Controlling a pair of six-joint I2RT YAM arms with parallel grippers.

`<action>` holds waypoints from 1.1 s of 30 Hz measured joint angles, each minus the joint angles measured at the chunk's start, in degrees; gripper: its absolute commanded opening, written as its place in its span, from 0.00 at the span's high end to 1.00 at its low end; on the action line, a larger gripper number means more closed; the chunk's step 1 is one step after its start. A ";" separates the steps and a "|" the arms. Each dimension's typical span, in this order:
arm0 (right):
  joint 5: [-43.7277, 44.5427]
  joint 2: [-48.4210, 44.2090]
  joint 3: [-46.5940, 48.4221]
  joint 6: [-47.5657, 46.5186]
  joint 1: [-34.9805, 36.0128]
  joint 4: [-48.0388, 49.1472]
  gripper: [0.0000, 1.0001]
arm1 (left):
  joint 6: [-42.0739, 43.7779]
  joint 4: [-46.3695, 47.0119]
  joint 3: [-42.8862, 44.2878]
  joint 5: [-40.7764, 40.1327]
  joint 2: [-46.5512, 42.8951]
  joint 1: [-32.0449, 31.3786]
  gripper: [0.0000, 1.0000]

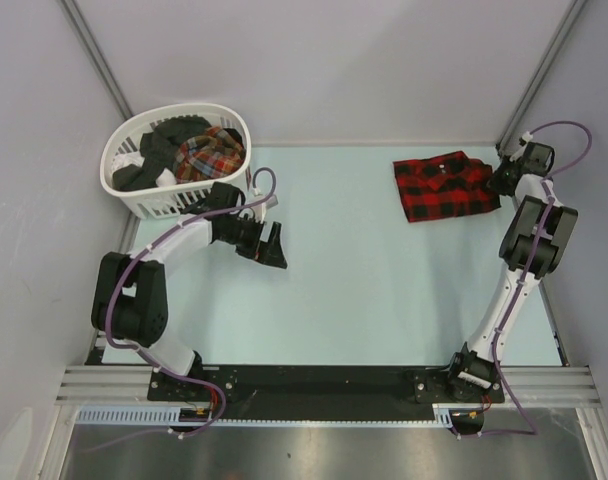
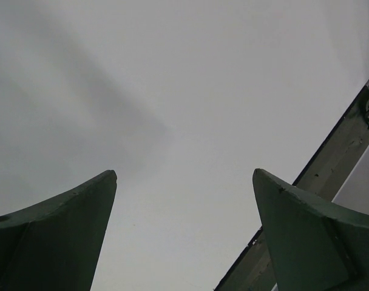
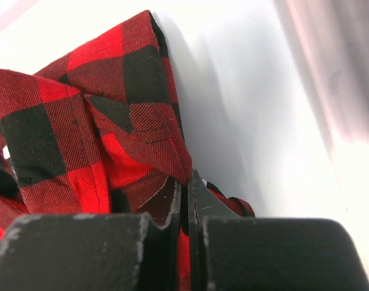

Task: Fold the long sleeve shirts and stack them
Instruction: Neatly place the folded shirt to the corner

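The pale blue-green table carries cloth at 2 far corners. At the far left stands the white slatted plastic basket, which serves as the supply. A finer multicolour plaid shirt lies in it among dark garments and is not yet taken out. At the far right the red-and-black checked flannel shirt is laid on the table as a compact, roughly rectangular bundle. It is judged to be the start of the stack, set well apart from the basket, presumably so that folding can be done between them.

The right arm is stretched far forward along the right edge, with the wrist turned inward. The right gripper is closed to a narrow slit on the bundle's right edge. In the wrist view a fold of red cloth is seen pinched between the fingers, a hold judged suited to tidying or settling the fold.

The left arm is bent sharply at the elbow, with the forearm reaching toward the basket. The left gripper is held just beside the basket's near side. It is spread wide with nothing between the fingers, and only the table top and its dark edge rail are seen past them.
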 measured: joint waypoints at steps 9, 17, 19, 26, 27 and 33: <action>4.13 3.32 4.55 1.20 -1.66 1.77 1.00 | 0.17 -0.42 0.44 -1.20 0.00 1.29 0.01; 5.57 5.14 7.52 -0.11 -1.99 2.91 0.33 | 0.35 -0.79 1.05 -1.57 0.00 2.08 0.01; 5.27 5.11 7.56 -1.09 -2.27 3.30 0.24 | 0.35 -0.87 1.68 -1.57 0.00 2.43 0.01; -1.73 1.14 7.58 -6.75 -3.41 1.22 0.22 | 0.48 -0.98 4.37 -1.57 -0.11 3.56 0.01; -3.30 -0.15 7.69 -7.69 -3.54 0.98 0.21 | 0.52 -0.94 4.39 -1.60 -0.35 3.58 0.00; -15.13 -6.84 12.94 -12.04 -3.89 -4.59 0.07 | 1.51 -1.09 5.11 -1.95 -3.48 3.63 0.01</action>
